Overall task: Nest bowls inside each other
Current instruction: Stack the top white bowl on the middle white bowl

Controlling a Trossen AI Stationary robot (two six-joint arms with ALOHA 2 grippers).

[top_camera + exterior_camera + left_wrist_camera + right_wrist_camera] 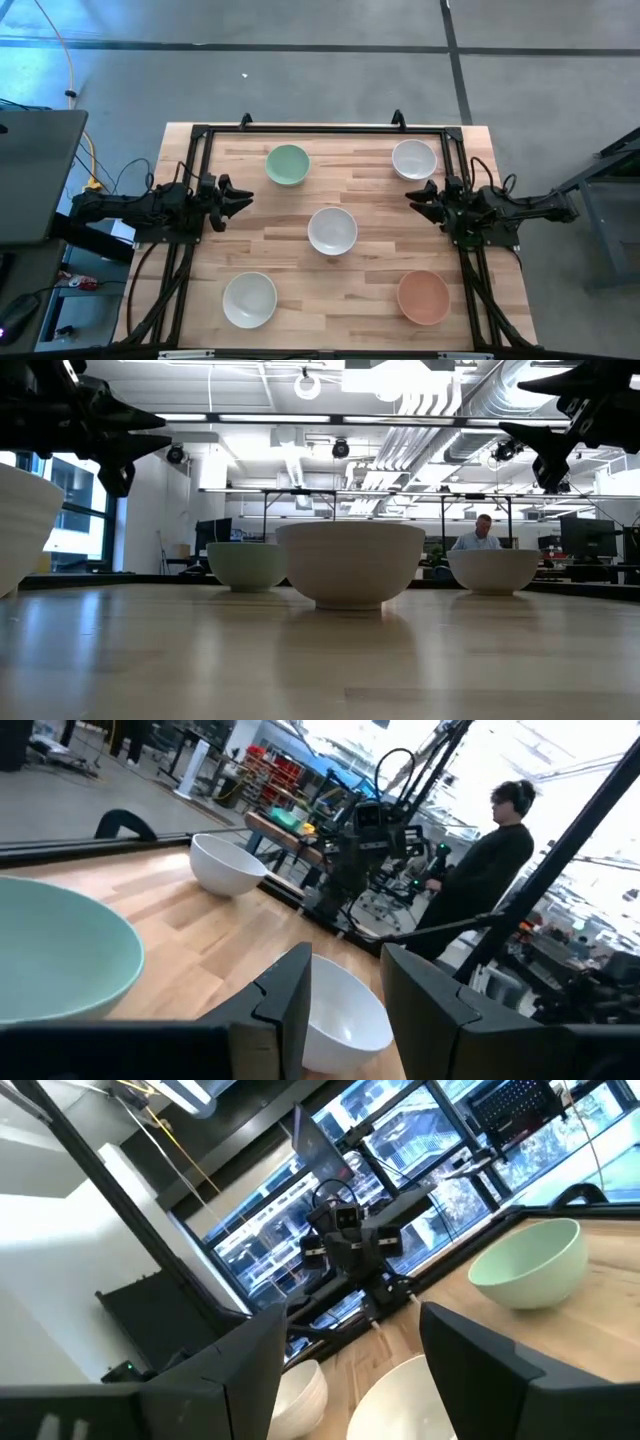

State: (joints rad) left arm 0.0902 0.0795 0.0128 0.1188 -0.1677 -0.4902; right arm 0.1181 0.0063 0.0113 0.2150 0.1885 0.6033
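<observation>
Five bowls stand apart, each on its base on the wooden table. The pale green bowl (288, 165) is far left, a white bowl (414, 159) far right, a white bowl (332, 231) in the middle, an off-white bowl (249, 300) near left, and the salmon-orange bowl (424, 297) near right. My left gripper (243, 197) hovers open above the table's left side, pointing at the middle. My right gripper (413, 198) hovers open at the right side, facing it. In the low view both grippers (125, 445) (535, 445) hang above the bowls. The left wrist view shows the middle bowl (345, 1010) between its fingers.
A black metal frame (320, 128) runs along the table's far edge and down both sides. Bare wood lies between the bowls. A person (483, 535) sits in the room beyond the far edge. A dark laptop-like panel (35, 175) sits off the table's left.
</observation>
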